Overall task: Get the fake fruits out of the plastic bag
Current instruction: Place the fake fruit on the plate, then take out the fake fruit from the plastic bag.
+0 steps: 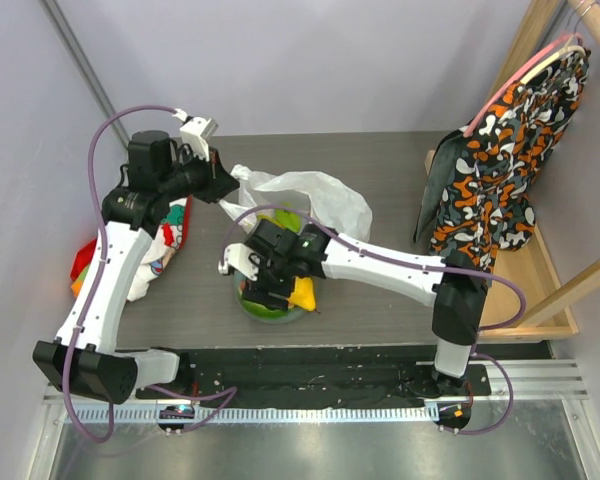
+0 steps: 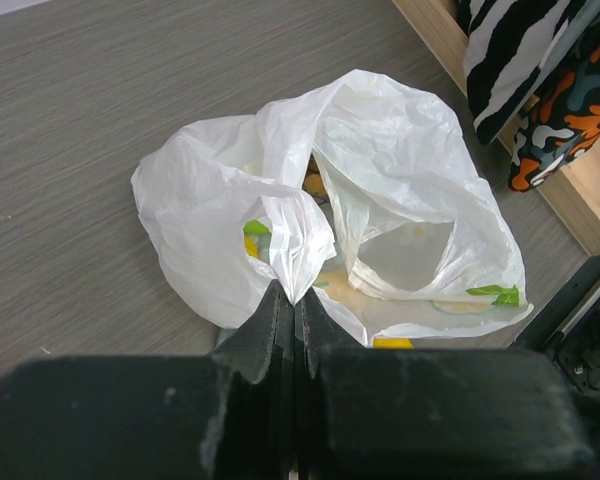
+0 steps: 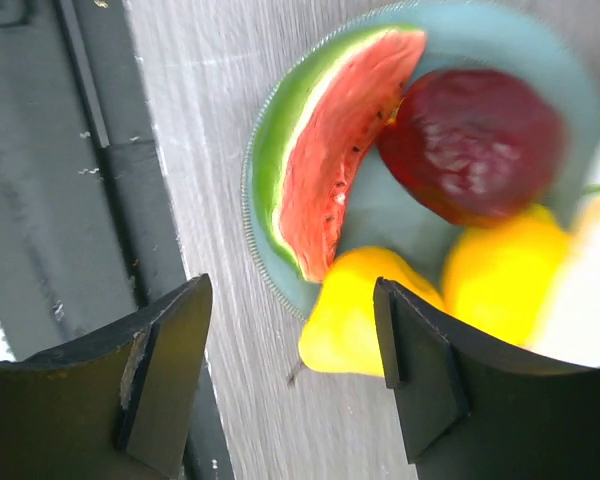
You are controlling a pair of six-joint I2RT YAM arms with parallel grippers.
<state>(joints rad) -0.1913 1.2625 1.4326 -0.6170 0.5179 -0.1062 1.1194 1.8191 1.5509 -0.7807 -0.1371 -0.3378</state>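
Plastic bag (image 1: 315,195), thin, white and crumpled, lies on the middle of the tabletop (image 1: 380,310), toward its far edge, with one handle loop gaping open. The left gripper (image 2: 293,300) is clamped tight on a gathered fold of the bag's film, its fingers pressed together with the plastic pinched between them; from above this gripper (image 1: 224,188) sits at the bag's left side. Green and yellow pieces (image 2: 255,230) show through the film inside.

A teal plate (image 3: 380,215) stands near the middle of the tabletop's near edge, in front of the bag. On it lie a watermelon slice (image 3: 330,150) along the left rim, a dark red apple-like fruit (image 3: 470,145) touching the slice, a yellow pear-shaped fruit (image 3: 345,320) overhanging the near rim, and a second yellow piece (image 3: 500,270) beside it. The right gripper (image 3: 290,300) hangs over the plate with its fingers spread wide, clasping nothing.

A colourful cloth (image 1: 170,235) lies at the left edge under the left arm. At the right edge a patterned garment (image 1: 500,150) hangs in a wooden rack (image 1: 550,300)
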